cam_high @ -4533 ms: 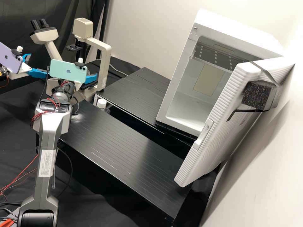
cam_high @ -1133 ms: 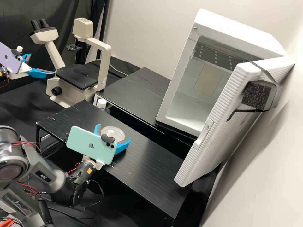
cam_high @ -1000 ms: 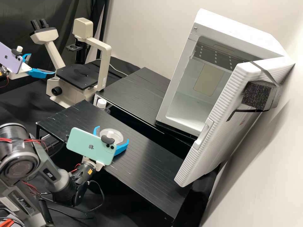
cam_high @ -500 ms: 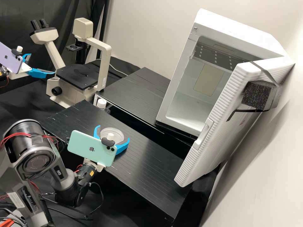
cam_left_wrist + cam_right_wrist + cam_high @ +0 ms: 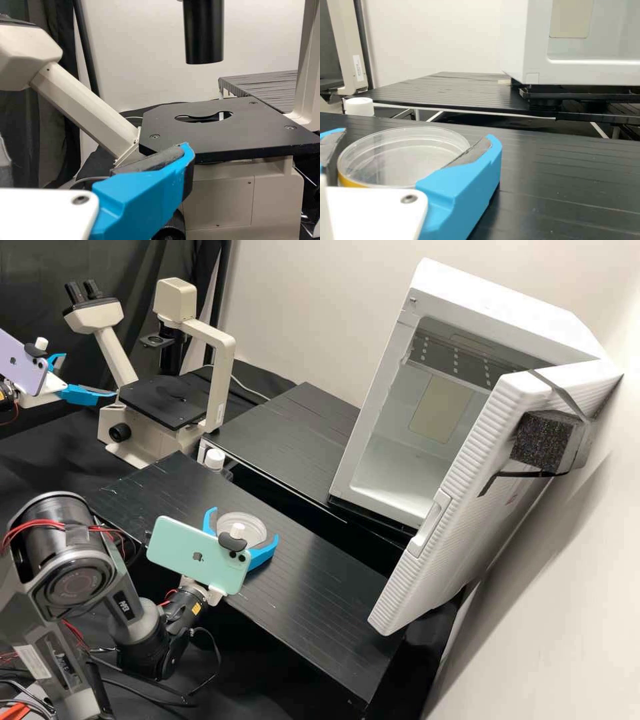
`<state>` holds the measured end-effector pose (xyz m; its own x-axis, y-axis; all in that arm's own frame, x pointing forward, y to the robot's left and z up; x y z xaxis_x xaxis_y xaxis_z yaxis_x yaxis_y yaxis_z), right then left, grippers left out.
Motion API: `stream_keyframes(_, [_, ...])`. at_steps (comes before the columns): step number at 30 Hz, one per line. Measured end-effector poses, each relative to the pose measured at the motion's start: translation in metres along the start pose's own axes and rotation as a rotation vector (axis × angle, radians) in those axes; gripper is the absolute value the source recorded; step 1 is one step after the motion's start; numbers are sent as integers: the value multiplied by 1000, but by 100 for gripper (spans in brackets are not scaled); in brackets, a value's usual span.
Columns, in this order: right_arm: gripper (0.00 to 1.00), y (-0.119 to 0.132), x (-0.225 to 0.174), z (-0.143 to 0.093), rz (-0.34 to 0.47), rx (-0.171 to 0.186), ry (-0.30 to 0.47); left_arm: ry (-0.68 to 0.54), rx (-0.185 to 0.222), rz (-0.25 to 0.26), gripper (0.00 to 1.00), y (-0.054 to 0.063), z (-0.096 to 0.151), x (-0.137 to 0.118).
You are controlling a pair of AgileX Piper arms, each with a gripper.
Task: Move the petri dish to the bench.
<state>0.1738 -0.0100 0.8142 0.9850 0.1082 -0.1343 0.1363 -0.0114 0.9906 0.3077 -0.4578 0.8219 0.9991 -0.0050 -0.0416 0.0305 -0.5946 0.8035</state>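
A clear, shallow, round petri dish [image 5: 402, 155], yellow at its lower edge, was clasped between the right gripper's [image 5: 243, 523] blue, grey-padded fingers at the grooved black bench [image 5: 313, 580], right of the beige microscope [image 5: 222, 373]. Beside that microscope, the left gripper's [image 5: 89, 375] fingers stood wide.

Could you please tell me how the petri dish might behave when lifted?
The petri dish looks clear and thin-walled, so it is probably light and stiff. Its smooth round side might turn or slip in the right gripper. Wide and low, it seems unlikely to tip.
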Motion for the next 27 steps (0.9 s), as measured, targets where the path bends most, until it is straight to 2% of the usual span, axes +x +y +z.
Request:
stream_keyframes(5, [0,1,1,0,22,5,-9,0,0,0,100,0,0,0])
stream_keyframes(9, [0,1,2,-1,32,-9,-12,0,0,0,100,0,0,0])
stream_keyframes(10, [100,1,2,-1,34,-7,-12,0,0,0,100,0,0,0])
stream_keyframes(24, [100,0,4,-3,47,-11,-13,0,0,0,100,0,0,0])
stream_keyframes(27, [100,2,2,-6,54,-29,-14,0,0,0,100,0,0,0])
